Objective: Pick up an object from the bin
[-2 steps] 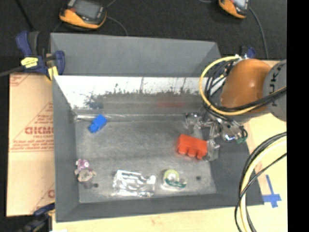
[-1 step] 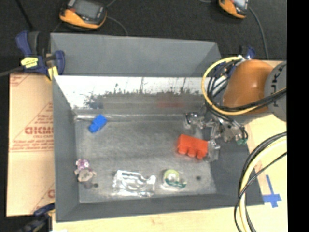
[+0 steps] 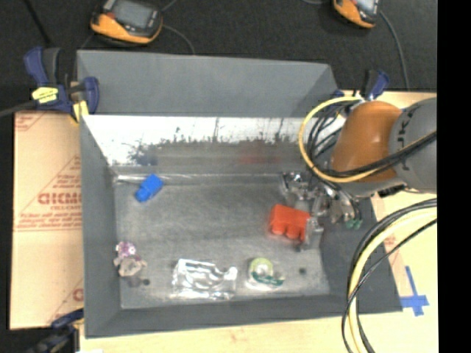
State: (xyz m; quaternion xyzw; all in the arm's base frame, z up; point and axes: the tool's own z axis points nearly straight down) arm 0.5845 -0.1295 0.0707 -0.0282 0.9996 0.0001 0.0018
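Note:
My gripper is low over the right part of the bin floor, under the orange wrist cover. A red blocky thing lies right against its lower left side; whether it is gripped I cannot tell. A round green and white thing lies below that, near the front wall.
A crumpled clear plastic packet lies at the front middle. In the front left corner stands a small purple and pink figure. A blue piece sits at the back left. The arm and its cables cover the bin's right rim.

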